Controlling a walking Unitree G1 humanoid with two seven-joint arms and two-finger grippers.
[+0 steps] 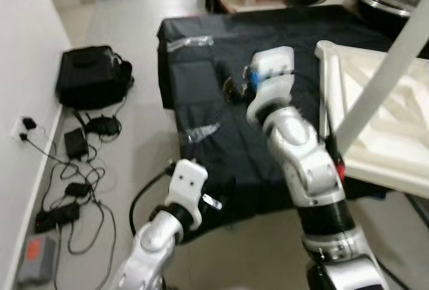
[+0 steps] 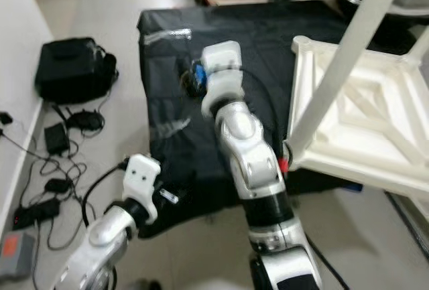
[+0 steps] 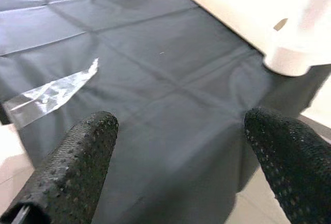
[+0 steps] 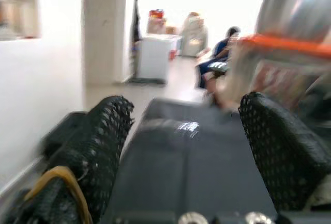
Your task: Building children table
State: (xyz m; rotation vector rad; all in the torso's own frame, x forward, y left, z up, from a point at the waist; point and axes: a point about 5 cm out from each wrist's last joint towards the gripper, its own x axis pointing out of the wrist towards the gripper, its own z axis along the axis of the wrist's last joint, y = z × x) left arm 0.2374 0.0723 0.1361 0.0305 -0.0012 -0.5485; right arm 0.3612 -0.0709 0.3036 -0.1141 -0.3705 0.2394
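Low counter (image 1: 201,82) draped in black cloth, standing on pale tiled floor (image 1: 141,15); white children table (image 1: 375,96) lies upside down on the counter's right side, underside ribs showing, one white leg (image 1: 385,79) rising up and slanting toward the camera; its near corner overhangs the counter's front edge; right end effector (image 4: 181,146) out over the middle of the black cloth, beside the table but not touching it, fingers (image 4: 103,141) spread wide with nothing between them; right arm (image 1: 301,163) reaches forward across the counter's front edge, white wrist housing with a blue part visible in head views; left end effector (image 3: 176,146) at the counter's front-left corner, fingers (image 3: 77,162) spread apart, empty, pointing over the cloth toward the table's leg base (image 3: 289,58); strip of clear plastic film (image 3: 49,94) lying flat on the cloth near the left end effector; another clear strip (image 1: 190,42) near the counter's far left corner; black bag (image 1: 90,76) on the floor by the wall, left of the counter; tangle of black cables and power bricks (image 1: 74,169) on the floor in front of the bag; right wrist view blurred, a seated person (image 4: 220,58) far off in the room.
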